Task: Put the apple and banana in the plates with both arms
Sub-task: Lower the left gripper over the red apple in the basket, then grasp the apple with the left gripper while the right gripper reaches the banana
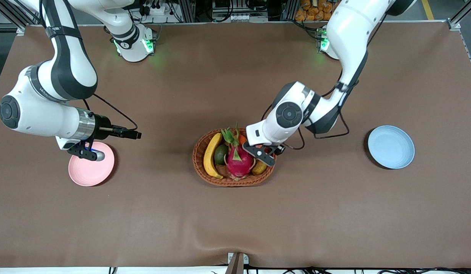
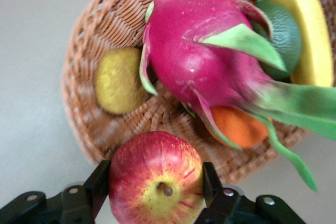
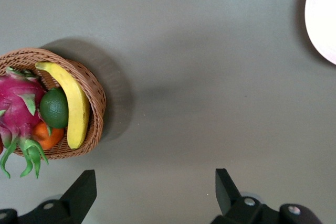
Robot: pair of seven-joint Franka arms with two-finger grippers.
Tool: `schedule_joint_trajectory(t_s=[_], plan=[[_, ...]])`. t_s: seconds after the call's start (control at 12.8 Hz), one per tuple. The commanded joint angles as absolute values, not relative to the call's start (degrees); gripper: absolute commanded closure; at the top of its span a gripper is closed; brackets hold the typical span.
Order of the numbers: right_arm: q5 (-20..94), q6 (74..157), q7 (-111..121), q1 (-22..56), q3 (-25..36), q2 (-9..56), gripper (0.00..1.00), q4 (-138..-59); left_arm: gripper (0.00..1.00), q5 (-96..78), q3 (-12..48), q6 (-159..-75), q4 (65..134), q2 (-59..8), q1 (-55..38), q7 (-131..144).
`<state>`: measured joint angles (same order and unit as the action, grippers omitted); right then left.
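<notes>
My left gripper (image 1: 264, 152) is over the wicker basket's (image 1: 227, 182) edge at the left arm's end. It is shut on the red and yellow apple (image 2: 156, 179), one finger (image 2: 98, 184) on each side; in the front view the hand hides the apple. The yellow banana (image 1: 210, 156) lies in the basket along its rim at the right arm's end, and it shows in the left wrist view (image 2: 299, 14) and the right wrist view (image 3: 71, 106). My right gripper (image 1: 85, 151) is open and empty over bare table between the pink plate (image 1: 87, 173) and the basket. The light blue plate (image 1: 391, 146) lies bare toward the left arm's end.
The basket also holds a pink dragon fruit (image 1: 239, 160), a green avocado (image 1: 221, 154), a small orange fruit (image 2: 239, 127) and a brownish kiwi (image 2: 118, 80). Brown table cloth lies between the basket and each plate.
</notes>
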<state>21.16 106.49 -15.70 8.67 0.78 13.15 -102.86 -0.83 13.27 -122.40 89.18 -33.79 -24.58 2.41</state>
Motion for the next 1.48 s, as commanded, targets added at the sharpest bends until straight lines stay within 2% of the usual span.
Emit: schedule_joint_trajectory(t_s=[0.0, 0.23, 0.47, 0.86, 1.09, 1.41], plan=[[21.5, 111.0, -16.8, 12.4, 0.5, 15.5, 0.0, -101.8, 0.43, -0.7, 12.8, -116.4, 90.4, -28.4, -24.3, 7.4], [21.5, 112.7, -24.1, 16.5, 0.5, 19.1, 0.0, -99.6, 0.45, 0.0, 12.8, -113.4, 92.2, -24.1, -19.3, 8.2], [21.5, 115.8, -31.1, 21.6, 0.5, 24.1, 0.0, -96.9, 0.45, 0.0, 13.1, -113.4, 98.7, -17.6, -13.5, 4.7], [21.4, 126.8, -37.3, 30.8, 0.5, 31.7, 0.0, -96.5, 0.46, -0.1, 13.2, -113.6, 108.1, -10.8, -2.0, -6.9], [21.2, 128.1, -38.3, 33.8, 0.7, 33.7, 0.15, -96.3, 0.47, -0.1, 13.2, -114.0, 112.6, -8.3, 4.4, -13.7], [20.9, 129.2, -42.4, 35.3, 0.6, 34.5, 0.22, -97.0, 0.49, 2.8, 13.1, -116.2, 117.0, -7.6, 13.2, -20.1]])
